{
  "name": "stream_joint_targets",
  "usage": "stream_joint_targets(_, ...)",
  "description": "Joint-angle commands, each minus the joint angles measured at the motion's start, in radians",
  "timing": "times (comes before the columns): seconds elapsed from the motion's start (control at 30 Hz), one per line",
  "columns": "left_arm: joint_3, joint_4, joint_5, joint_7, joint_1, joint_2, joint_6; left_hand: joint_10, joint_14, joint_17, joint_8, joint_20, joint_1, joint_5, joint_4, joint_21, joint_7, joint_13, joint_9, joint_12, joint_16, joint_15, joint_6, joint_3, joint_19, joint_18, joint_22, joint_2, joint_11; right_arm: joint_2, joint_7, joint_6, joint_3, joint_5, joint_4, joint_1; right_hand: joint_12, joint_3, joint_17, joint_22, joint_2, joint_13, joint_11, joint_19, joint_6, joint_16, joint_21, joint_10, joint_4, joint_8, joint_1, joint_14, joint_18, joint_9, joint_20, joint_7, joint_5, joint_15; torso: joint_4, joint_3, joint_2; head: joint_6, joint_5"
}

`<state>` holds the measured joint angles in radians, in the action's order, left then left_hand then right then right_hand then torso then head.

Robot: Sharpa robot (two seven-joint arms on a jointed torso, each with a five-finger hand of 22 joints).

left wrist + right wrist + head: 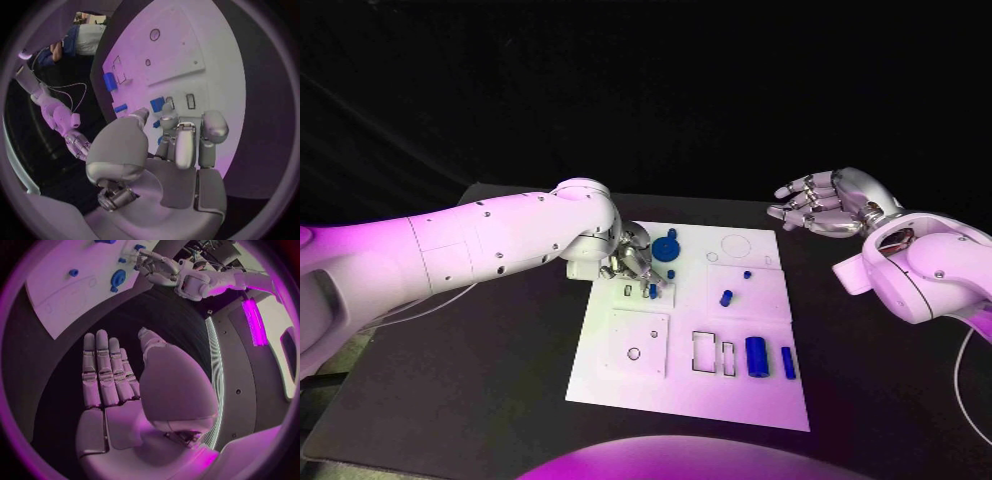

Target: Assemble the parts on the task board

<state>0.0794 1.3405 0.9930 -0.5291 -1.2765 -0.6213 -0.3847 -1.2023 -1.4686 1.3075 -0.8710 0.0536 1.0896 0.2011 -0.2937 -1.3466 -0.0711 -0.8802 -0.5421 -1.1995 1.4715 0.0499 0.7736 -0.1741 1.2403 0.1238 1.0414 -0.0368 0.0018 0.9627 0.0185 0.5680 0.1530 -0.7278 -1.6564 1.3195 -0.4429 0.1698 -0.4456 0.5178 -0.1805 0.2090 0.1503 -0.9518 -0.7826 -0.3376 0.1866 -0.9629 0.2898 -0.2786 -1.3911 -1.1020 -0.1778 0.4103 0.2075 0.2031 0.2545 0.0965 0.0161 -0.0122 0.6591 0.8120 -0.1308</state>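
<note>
Currently the left hand [629,262] is hovering low over the upper left part of the task board [625,385], its fingers curled down around a small blue part [652,290] standing at a slot there. Whether the fingertips are actually gripping that part cannot be told from either view. A round blue part [666,246] is lying just beyond the hand, and a blue cylinder [756,356] is resting well apart, near the board's lower right. The right hand [825,204] is hanging off the board's far right corner, fingers apart and holding nothing.
</note>
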Motion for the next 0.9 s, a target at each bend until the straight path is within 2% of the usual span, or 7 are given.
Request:
stream_joint_targets(0.03, 0.0, 0.001, -0.017, -0.001, 0.0, 0.002, -0.02, 0.01, -0.041, 0.014, -0.005, 0.002, 0.005, 0.005, 0.001, -0.005, -0.001, 0.001, -0.001, 0.005, -0.002, 0.007, -0.005, -0.003, 0.006, -0.019, 0.001, 0.001, 0.0, -0.001, -0.01, -0.008, 0.0, -0.001, 0.002, 0.0, 0.006, -0.008, 0.002, -0.002, 0.003, -0.003, 0.005, -0.003, 0.007, 0.004, -0.005, 0.0, 0.0, -0.005, -0.007, -0.002, -0.004, -0.001, 0.004, 0.023, 0.007, 0.002, 0.001, 0.0, -0.001, 0.0, -0.003)
stream_joint_targets(0.37, 0.002, -0.002, -0.021, 0.0, 0.001, 0.004, -0.018, 0.011, -0.04, 0.014, -0.006, 0.002, 0.012, 0.006, 0.002, -0.006, -0.001, 0.001, -0.003, 0.005, -0.003, 0.007, -0.007, -0.007, 0.006, -0.02, 0.003, 0.005, 0.0, -0.004, -0.008, -0.008, 0.0, -0.001, 0.006, 0.0, 0.005, -0.009, 0.004, -0.006, 0.004, -0.007, 0.005, -0.004, 0.007, 0.008, -0.007, -0.001, 0.0, -0.007, -0.007, -0.003, -0.004, -0.003, 0.004, 0.023, 0.011, 0.003, -0.0004, -0.0002, 0.0, -0.001, -0.003)
stream_joint_targets(0.6, 0.003, -0.007, -0.032, 0.002, 0.002, 0.008, -0.011, 0.032, -0.039, 0.01, -0.003, 0.003, 0.052, 0.007, 0.003, -0.006, -0.003, 0.032, -0.008, 0.022, -0.004, 0.006, -0.015, -0.027, 0.001, -0.019, 0.001, 0.016, 0.001, -0.006, -0.007, -0.01, 0.0, -0.001, 0.007, -0.001, 0.005, -0.01, 0.005, -0.008, 0.005, -0.01, 0.005, -0.004, 0.007, 0.011, -0.008, -0.002, 0.0, -0.008, -0.007, -0.003, -0.004, -0.003, 0.004, 0.023, 0.014, 0.003, 0.001, -0.0002, 0.0, -0.001, -0.003)
stream_joint_targets(0.9, 0.003, -0.008, -0.037, 0.001, 0.005, 0.008, -0.009, 0.034, -0.038, 0.01, -0.002, 0.004, 0.075, 0.007, 0.004, -0.007, -0.003, 0.034, -0.01, 0.023, -0.004, 0.006, -0.017, -0.045, 0.002, -0.019, 0.004, 0.024, 0.001, -0.009, -0.008, -0.011, 0.001, 0.0, 0.013, -0.001, 0.004, -0.01, 0.005, -0.009, 0.005, -0.012, 0.005, -0.004, 0.006, 0.013, -0.009, -0.003, 0.0, -0.009, -0.007, -0.003, -0.004, -0.004, 0.005, 0.023, 0.016, 0.003, 0.0001, -0.0009, 0.001, 0.0, -0.001)
